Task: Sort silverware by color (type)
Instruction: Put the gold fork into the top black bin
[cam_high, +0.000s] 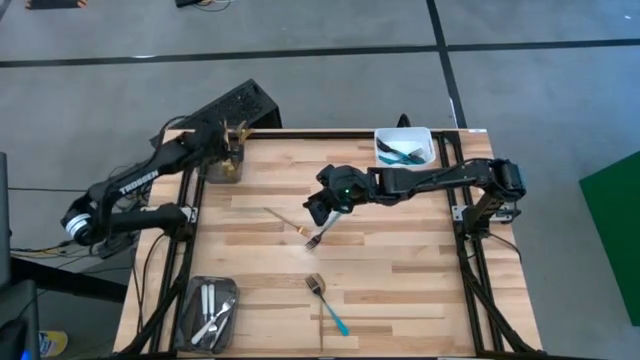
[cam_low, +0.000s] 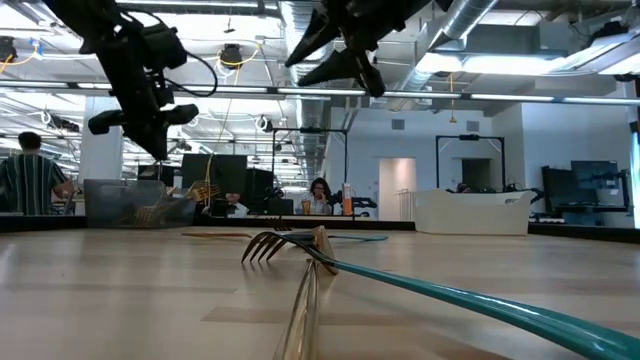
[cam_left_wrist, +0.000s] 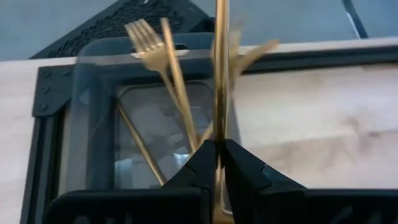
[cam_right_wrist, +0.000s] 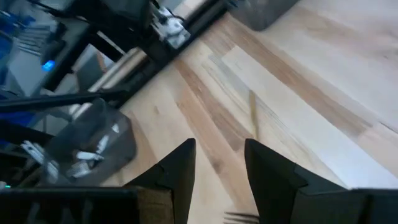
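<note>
My left gripper (cam_high: 233, 143) is shut on a gold utensil (cam_left_wrist: 219, 74) over the clear tray (cam_left_wrist: 93, 112) at the far left, where gold forks (cam_left_wrist: 152, 46) lean on the tray's rim. My right gripper (cam_high: 320, 207) is open and empty above mid-table. Below it lie a gold utensil (cam_high: 283, 219) and a fork (cam_high: 320, 234), whose tines show in the right wrist view (cam_right_wrist: 239, 216). A blue-handled fork (cam_high: 331, 306) lies near the front edge; in the low view (cam_low: 300, 250) its head rests on a gold handle. My left gripper pinches the gold utensil's thin handle (cam_left_wrist: 219, 146) between its two fingers. The handle runs on past the fingertips over the clear tray, and its far end is blurred. Whether that end touches the tray or the forks in it, I cannot tell.
A white bin (cam_high: 428, 140) with blue-handled pieces stands at the far right. A dark tray (cam_high: 232, 290) with silver/white pieces sits at the near left; it also shows in the right wrist view (cam_right_wrist: 121, 140). A black perforated box (cam_high: 235, 103) lies behind the clear tray.
</note>
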